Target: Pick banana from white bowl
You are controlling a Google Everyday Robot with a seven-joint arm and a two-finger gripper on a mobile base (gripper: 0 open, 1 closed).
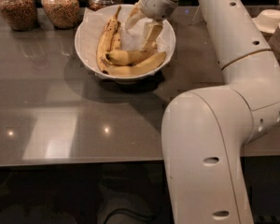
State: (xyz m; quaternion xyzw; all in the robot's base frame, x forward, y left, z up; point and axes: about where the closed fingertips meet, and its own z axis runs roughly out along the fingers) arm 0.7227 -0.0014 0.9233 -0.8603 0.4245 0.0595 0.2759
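Three glass jars [59, 6] (brownish fillings) stand back on the grey counter [60, 125], stacked bowls [270, 20] at right.

Kitchen or pantry counter [60, 125]; glass jars [60, 6] of dry foods; small bowls [269, 18] stacked at right. Gripper [142, 27] hangs over the white bowl [84, 45], fingers apart.

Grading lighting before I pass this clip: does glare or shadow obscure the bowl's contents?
Camera view: no. Glare patches lie on the table nearer the camera; the white bowl shadows only the tabletop; the banana is evenly lit; the open claw reaches into the bowl's far side.
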